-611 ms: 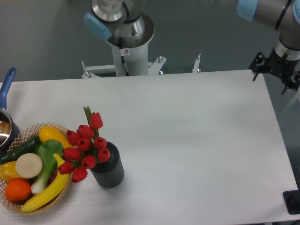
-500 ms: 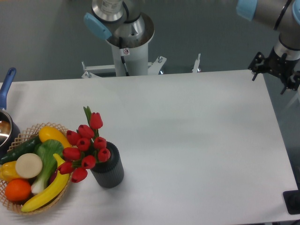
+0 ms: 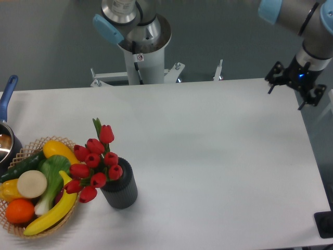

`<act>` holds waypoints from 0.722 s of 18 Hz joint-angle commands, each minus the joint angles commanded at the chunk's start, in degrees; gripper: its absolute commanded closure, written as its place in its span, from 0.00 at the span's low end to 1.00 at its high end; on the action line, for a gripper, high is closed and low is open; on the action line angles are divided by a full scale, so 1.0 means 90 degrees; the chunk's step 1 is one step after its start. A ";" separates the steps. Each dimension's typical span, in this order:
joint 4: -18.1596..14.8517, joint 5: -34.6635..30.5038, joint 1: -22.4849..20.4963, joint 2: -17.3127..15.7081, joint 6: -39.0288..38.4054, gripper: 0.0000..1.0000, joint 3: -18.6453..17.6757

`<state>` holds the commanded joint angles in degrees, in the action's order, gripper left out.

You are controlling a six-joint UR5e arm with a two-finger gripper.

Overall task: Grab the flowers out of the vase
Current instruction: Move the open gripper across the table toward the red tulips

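Hovering my gripper point(image 3: 289, 89) at the table's point(image 3: 208, 156) far right corner, fingers spread and empty. Flowers point(image 3: 94, 164) sit in the vase point(image 3: 120, 186) beside the basket point(image 3: 31, 229), close together. Nothing's done yet; whole reach and grab remain.

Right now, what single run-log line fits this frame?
phase: approach | gripper: open, empty, far-right table edge | flowers: in vase, ungrasped | basket: touching flowers' left

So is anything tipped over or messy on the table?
Nothing is tipped or spilled. The vase stands upright, though the flowers lean out toward the basket. The gripper is far off at the table's far right corner.
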<state>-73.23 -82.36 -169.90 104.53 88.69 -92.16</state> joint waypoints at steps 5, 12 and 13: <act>0.0188 0.1343 -0.0048 -0.1075 0.0048 0.00 -0.1046; 0.0451 0.3290 0.0088 -0.1566 0.0008 0.00 -0.1849; 0.0461 0.3562 0.0088 -0.1556 0.0037 0.00 -0.1898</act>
<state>-69.08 -50.30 -169.10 90.53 89.03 -109.24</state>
